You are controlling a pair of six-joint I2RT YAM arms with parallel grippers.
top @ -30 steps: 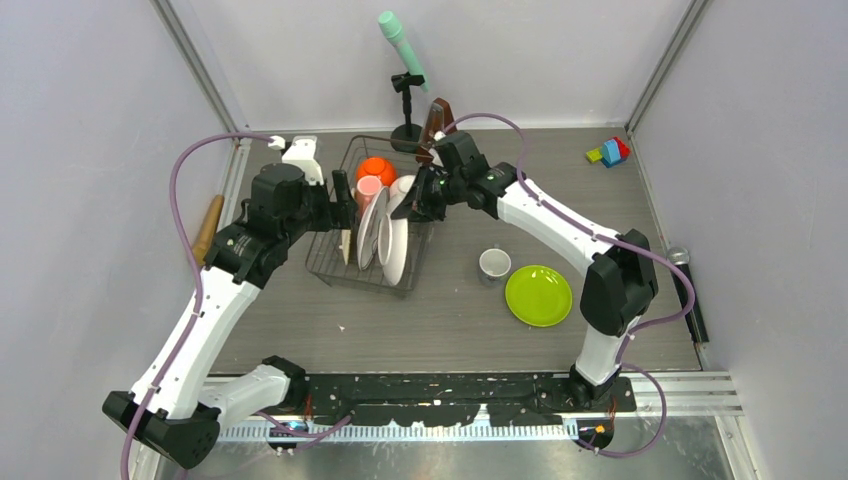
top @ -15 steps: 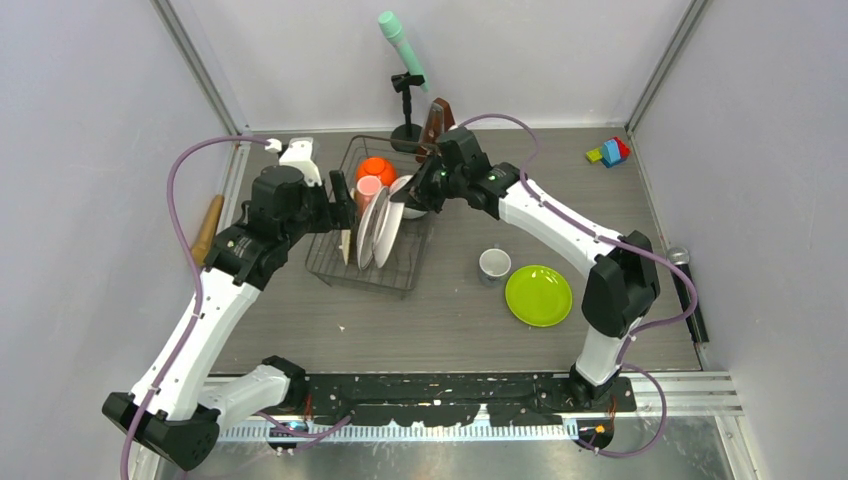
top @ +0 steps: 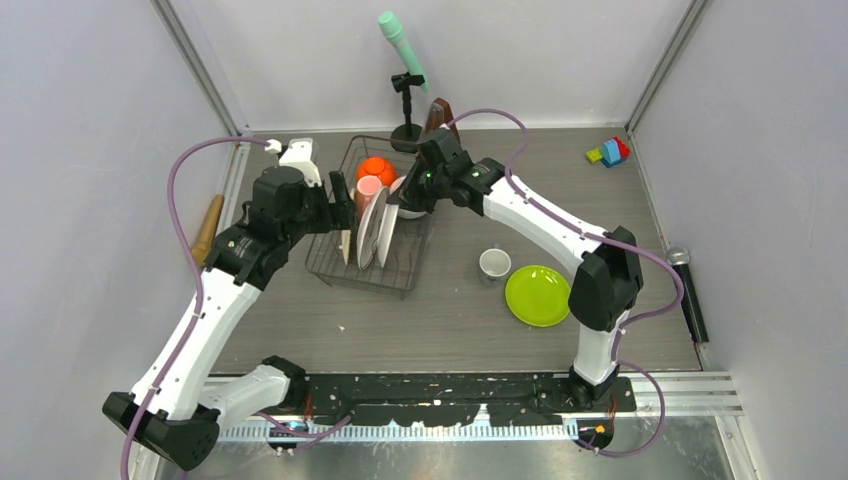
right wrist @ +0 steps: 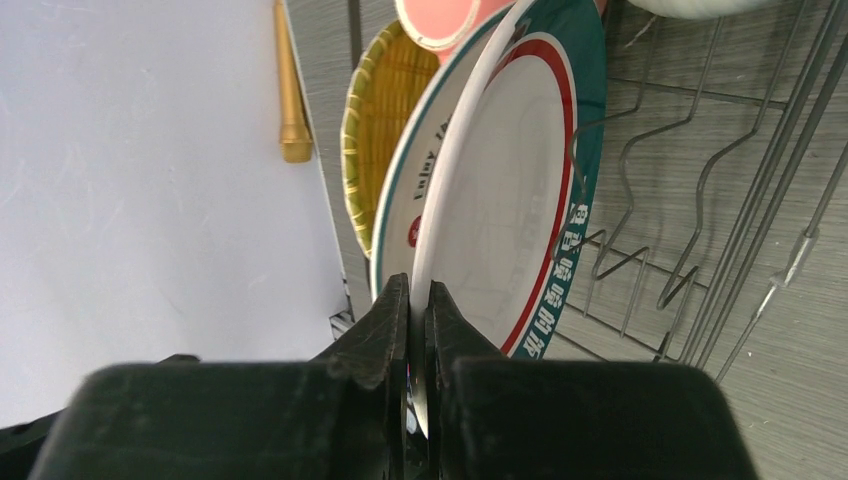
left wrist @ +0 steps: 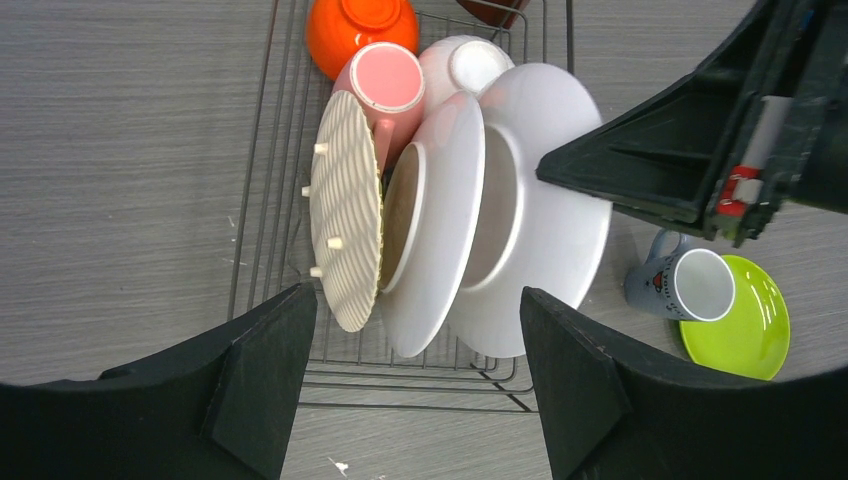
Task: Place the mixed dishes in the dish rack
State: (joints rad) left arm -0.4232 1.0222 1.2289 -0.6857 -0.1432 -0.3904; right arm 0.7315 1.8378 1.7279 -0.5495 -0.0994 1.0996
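The dish rack (top: 330, 262) holds an orange bowl (top: 376, 168), a pink mug (top: 368, 187), a white bowl (left wrist: 470, 65), a tan woven plate (left wrist: 345, 210) and two white plates on edge. My right gripper (right wrist: 420, 290) is shut on the rim of the outer white plate (right wrist: 500, 200), which stands against the other white plate (left wrist: 440, 230). My left gripper (left wrist: 415, 310) hangs open over the rack's left side, holding nothing. A small white cup (top: 494, 264) and the lime-green plate (top: 538, 295) sit on the table to the right.
A brown metronome (top: 437, 115) and a green microphone on a stand (top: 403, 45) are behind the rack. Toy blocks (top: 609, 151) lie at the far right corner. A wooden stick (top: 208, 225) lies along the left wall, a black microphone (top: 688, 290) along the right.
My right gripper has swung the held white plate from leaning right to upright against the other white plate, moving slightly toward the back of the rack. The left arm has stayed put.
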